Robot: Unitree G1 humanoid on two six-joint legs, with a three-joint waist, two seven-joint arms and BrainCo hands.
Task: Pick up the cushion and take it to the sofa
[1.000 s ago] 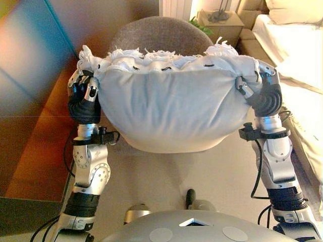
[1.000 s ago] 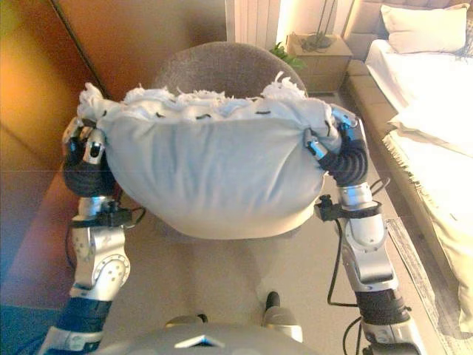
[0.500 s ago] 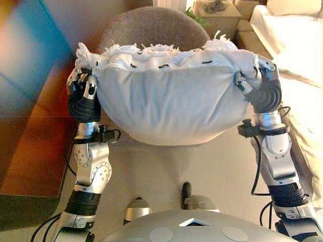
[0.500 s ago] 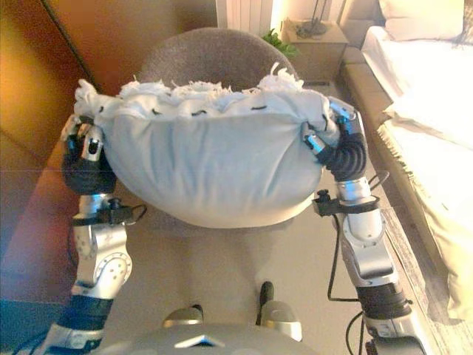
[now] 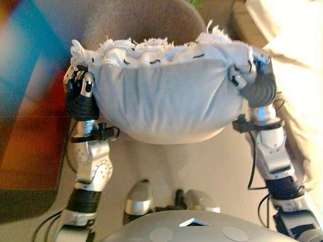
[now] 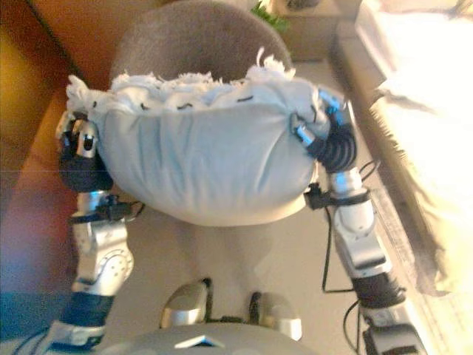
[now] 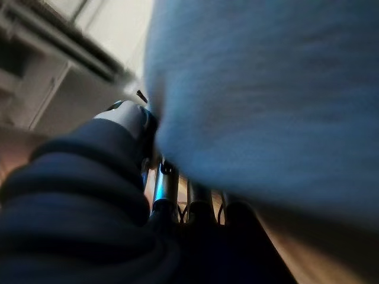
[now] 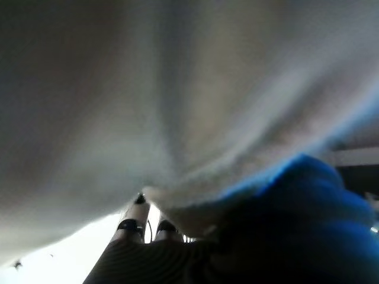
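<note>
A large white cushion (image 5: 166, 98) with a fringed top edge hangs in the air between my two hands, in front of my chest. My left hand (image 5: 81, 93) grips its left end with curled fingers. My right hand (image 5: 252, 80) grips its right end the same way. The cushion fills the left wrist view (image 7: 266, 89) and the right wrist view (image 8: 148, 89), pressed against each hand. A pale bed (image 6: 421, 111) with light pillows runs along the right side.
A round grey-brown chair (image 5: 136, 22) stands just behind the cushion. A wooden cabinet (image 6: 26, 148) lines the left side. A small side table with a green plant (image 6: 295, 26) is at the back. Beige floor (image 5: 181, 166) lies below.
The whole picture has shifted: the camera has moved, so the chair sits higher and closer in view. The cushion stays held between both hands.
</note>
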